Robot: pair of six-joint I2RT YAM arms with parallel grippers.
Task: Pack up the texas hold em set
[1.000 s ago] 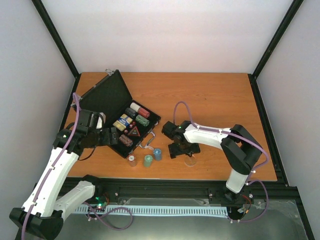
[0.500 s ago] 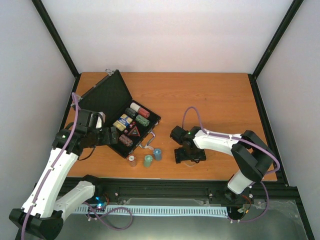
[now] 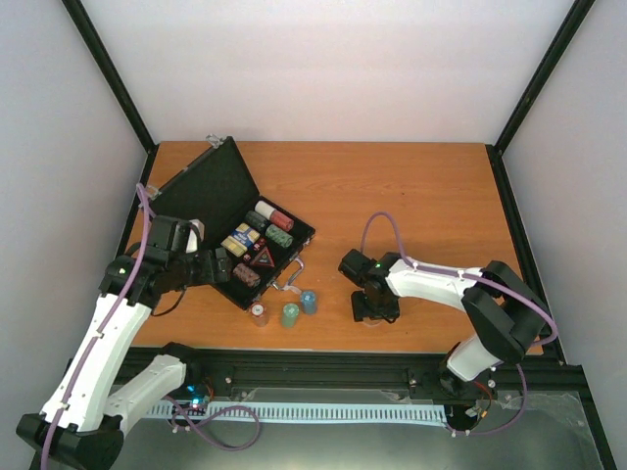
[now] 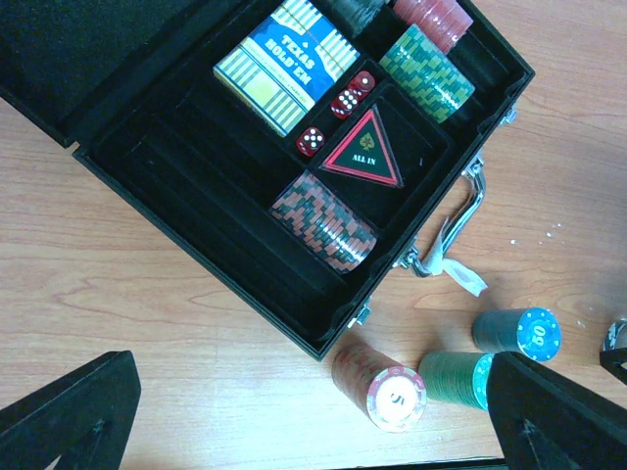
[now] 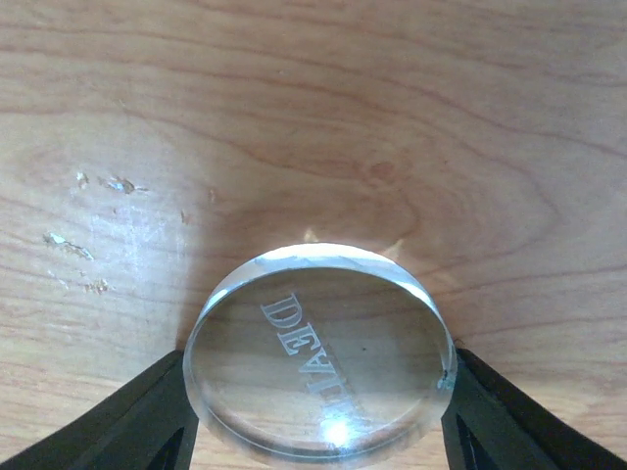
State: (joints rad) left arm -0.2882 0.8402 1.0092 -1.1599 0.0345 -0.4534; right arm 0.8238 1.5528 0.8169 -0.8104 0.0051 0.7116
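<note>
Judging from how things lay, the packing was well begun but not finished. The case (image 3: 201,196) stood open at the left side of the tabletop (image 3: 421,186). It already held the card deck (image 4: 287,61), the red dice (image 4: 338,106), the black triangle (image 4: 364,152) and some rows of chips (image 4: 323,220).

Three chip stacks waited outside, near the case handle: a red-and-white stack (image 4: 387,387), a green stack (image 4: 453,377) and a blue stack (image 4: 519,333). The clear disc (image 5: 318,362) also lay outside, flat on the wood and well apart from the case, toward the near edge.

The right jaws were grasping this disc. In the right wrist view the black fingers (image 5: 127,431) touched its rim on both sides, but the disc was not yet lifted. The left jaws were released and wide apart, with nothing between them, and hung over the near corner of the case. So the disc, the three stacks and the closing of the lid were left to do.

Compared with one second before, the right arm had come down and toward the near edge. The disc, which then showed just beside the jaws in the top view, was now hidden under them. The jaws had also narrowed onto it. The left arm, the case and the three stacks had hardly changed.
</note>
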